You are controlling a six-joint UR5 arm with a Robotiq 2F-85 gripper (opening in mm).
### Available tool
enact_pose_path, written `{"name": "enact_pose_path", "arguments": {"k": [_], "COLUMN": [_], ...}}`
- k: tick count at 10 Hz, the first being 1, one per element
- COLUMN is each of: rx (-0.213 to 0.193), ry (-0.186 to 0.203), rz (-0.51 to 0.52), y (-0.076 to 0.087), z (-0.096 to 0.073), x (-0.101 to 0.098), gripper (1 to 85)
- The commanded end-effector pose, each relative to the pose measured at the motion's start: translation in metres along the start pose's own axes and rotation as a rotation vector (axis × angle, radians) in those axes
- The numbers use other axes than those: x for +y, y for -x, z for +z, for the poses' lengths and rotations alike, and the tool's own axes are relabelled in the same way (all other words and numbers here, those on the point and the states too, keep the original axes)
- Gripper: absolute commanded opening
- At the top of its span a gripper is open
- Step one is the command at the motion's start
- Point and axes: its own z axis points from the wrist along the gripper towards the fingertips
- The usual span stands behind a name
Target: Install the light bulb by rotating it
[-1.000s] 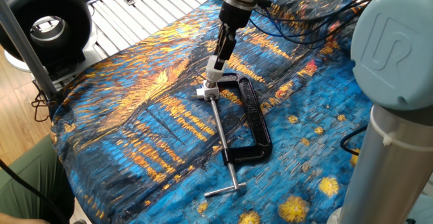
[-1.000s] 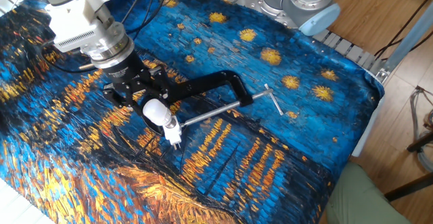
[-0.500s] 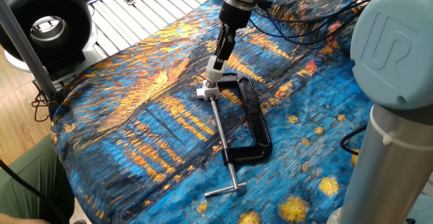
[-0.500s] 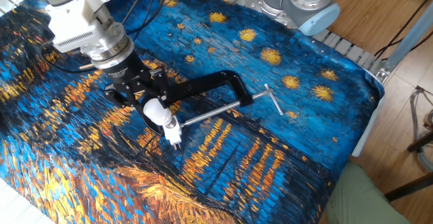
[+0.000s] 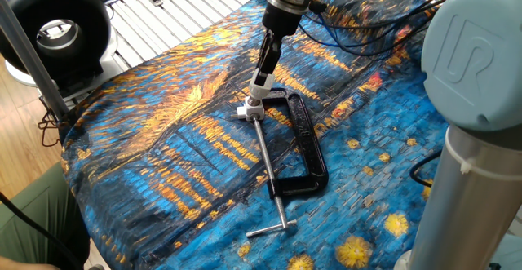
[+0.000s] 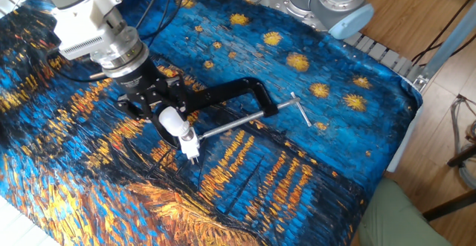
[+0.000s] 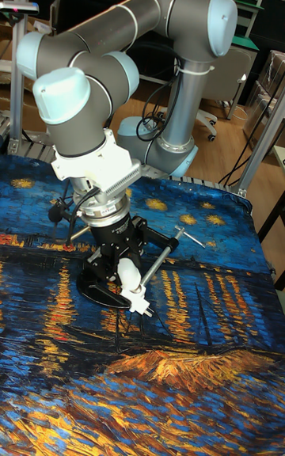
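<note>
The small white light bulb (image 6: 172, 120) sits tilted on top of the white socket base (image 6: 190, 144), which the black C-clamp (image 6: 236, 91) holds on the cloth. My gripper (image 6: 166, 112) comes down from above with its black fingers shut on the bulb's rounded top. In one fixed view the bulb (image 5: 261, 81) shows just below the gripper (image 5: 265, 68), above the socket base (image 5: 250, 108). The tall fixed view shows the bulb (image 7: 127, 273) between the fingers of the gripper (image 7: 121, 263), with the socket base (image 7: 141, 302) under it.
The clamp's steel screw and T-handle (image 5: 269, 225) stretch toward the front of the painted blue and orange cloth (image 5: 163, 139). A black ring-shaped device (image 5: 57, 25) stands off the table at the left. The arm's grey base (image 5: 477, 123) rises at the right, with cables (image 5: 359, 33) behind the gripper.
The gripper has moved a little sideways at the bulb. The clamp and socket base have not moved.
</note>
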Motion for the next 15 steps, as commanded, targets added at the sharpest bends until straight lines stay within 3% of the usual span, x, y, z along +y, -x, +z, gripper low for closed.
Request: {"name": "enact_pose_path", "arguments": {"k": [1, 3, 6, 12, 15], "rx": [0.002, 0.0, 0.008, -0.06, -0.067], "ry": [0.016, 0.024, -0.007, 0.004, 0.017], "rz": [-0.007, -0.001, -0.043, -0.028, -0.027], "y": [-0.002, -0.003, -0.008, 0.004, 0.004], "z": [-0.002, -0.005, -0.009, -0.01, -0.006], "x": [0.003, 0.004, -0.007, -0.007, -0.006], "gripper": [55.3, 55.3, 55.7, 54.0, 55.0]}}
